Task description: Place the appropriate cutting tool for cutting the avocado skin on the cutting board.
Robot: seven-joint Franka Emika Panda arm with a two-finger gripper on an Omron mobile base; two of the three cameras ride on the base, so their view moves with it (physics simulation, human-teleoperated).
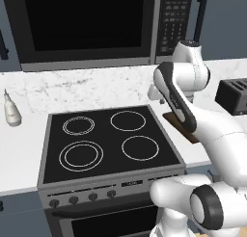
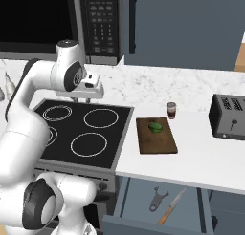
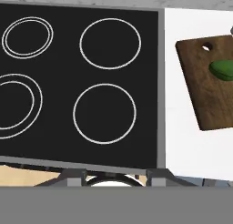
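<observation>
The cutting tool (image 2: 169, 209), a slim knife with a tan handle, lies in an open drawer (image 2: 191, 227) below the counter, next to a grey metal utensil (image 2: 158, 199). The dark-brown cutting board (image 2: 158, 139) (image 3: 205, 93) rests on the white counter just right of the stove, its corner peeking past my arm (image 1: 172, 119). A dark-green avocado (image 2: 155, 127) (image 3: 223, 69) sits on the board's far half. My gripper (image 2: 81, 101) hangs above the stove's front right burner, far from the drawer, fingers apart and holding nothing.
A black four-burner stove (image 1: 108, 137) (image 3: 82, 82) lies under the hand. A small brown jar (image 2: 171, 110) stands behind the board. A black toaster (image 2: 228, 117) (image 1: 234, 96) sits farther right. A pale bottle (image 1: 12, 113) stands left of the stove, a microwave (image 1: 82, 24) above.
</observation>
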